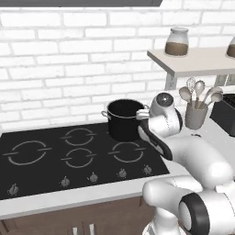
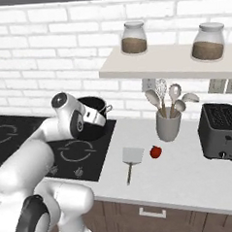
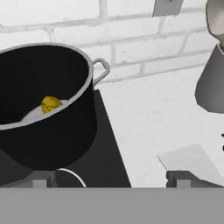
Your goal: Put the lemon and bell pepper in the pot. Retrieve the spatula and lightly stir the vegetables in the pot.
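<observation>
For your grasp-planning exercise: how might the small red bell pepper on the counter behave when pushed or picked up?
The small red bell pepper looks rounded, so a push may roll it across the white counter. Its smooth, glossy-looking skin could slip between fingers. It seems light for its size.

Lemon point(image 3: 50, 104) inside pot point(image 3: 65, 131).

We're in a home kitchen here: a black cooktop point(image 1: 69, 156) with burner rings and a row of knobs sits in a pale counter point(image 2: 189, 176) over wooden cabinet fronts. White brick wall behind, a shelf point(image 2: 173, 66) carrying glass jars point(image 2: 133, 38), a grey utensil cup point(image 2: 168, 125) full of spoons and a whisk, and a black toaster point(image 2: 222, 132) alongside.
</observation>
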